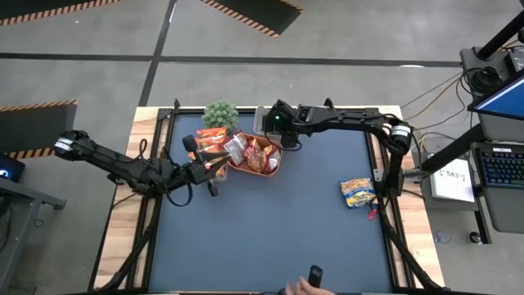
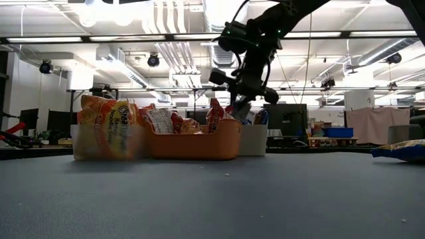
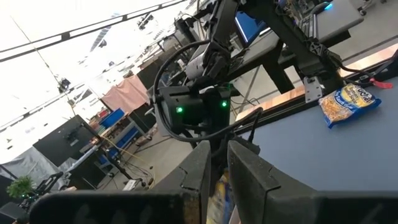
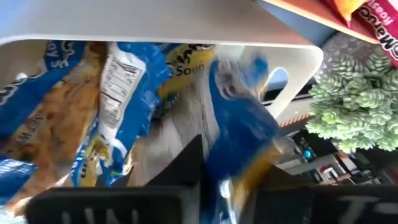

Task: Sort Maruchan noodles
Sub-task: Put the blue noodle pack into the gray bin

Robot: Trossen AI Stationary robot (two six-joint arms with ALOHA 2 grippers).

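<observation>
I am reaching my right gripper (image 1: 264, 124) over the clear tub (image 4: 292, 81) behind the orange tray (image 1: 274, 166), and a blue-and-yellow packet (image 4: 239, 106) is sitting between its fingers above the others piled there, though I cannot tell whether I am gripping it. My left gripper (image 1: 214, 170) is hanging with fingers nearly together beside the tray. Another blue-and-yellow packet (image 1: 358, 192) is lying alone on the mat.
</observation>
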